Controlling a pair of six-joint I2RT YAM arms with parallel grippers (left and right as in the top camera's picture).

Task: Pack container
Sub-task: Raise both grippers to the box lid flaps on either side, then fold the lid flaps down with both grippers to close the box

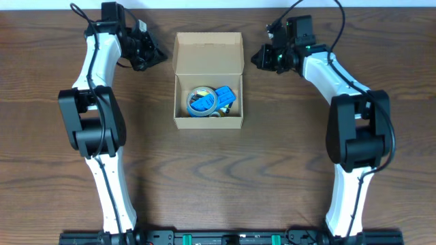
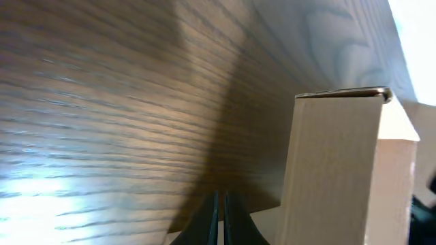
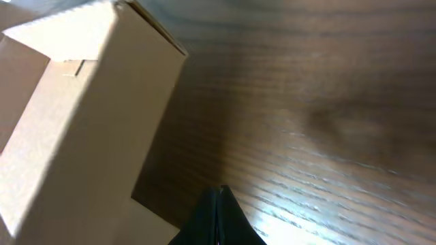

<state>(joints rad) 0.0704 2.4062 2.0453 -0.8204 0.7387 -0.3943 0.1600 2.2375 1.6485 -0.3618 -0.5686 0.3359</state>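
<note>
The container [image 1: 206,123], a tan cardboard box, stands open at the table's middle back with its flap lid [image 1: 208,52] raised at the far side. Inside lie a roll of blue tape [image 1: 202,101] and a blue flat item [image 1: 225,96]. My left gripper [image 1: 161,56] is shut and empty, left of the lid; the box wall fills the right of the left wrist view [image 2: 334,170], fingertips [image 2: 220,197] low near it. My right gripper [image 1: 256,58] is shut and empty, right of the lid; the box shows in the right wrist view [image 3: 82,122], fingertips [image 3: 219,192] beside it.
The table is dark wood [image 1: 218,177]. Both arm bases stand at the front edge, left [image 1: 112,218] and right [image 1: 347,218]. Cables run from each wrist at the back corners.
</note>
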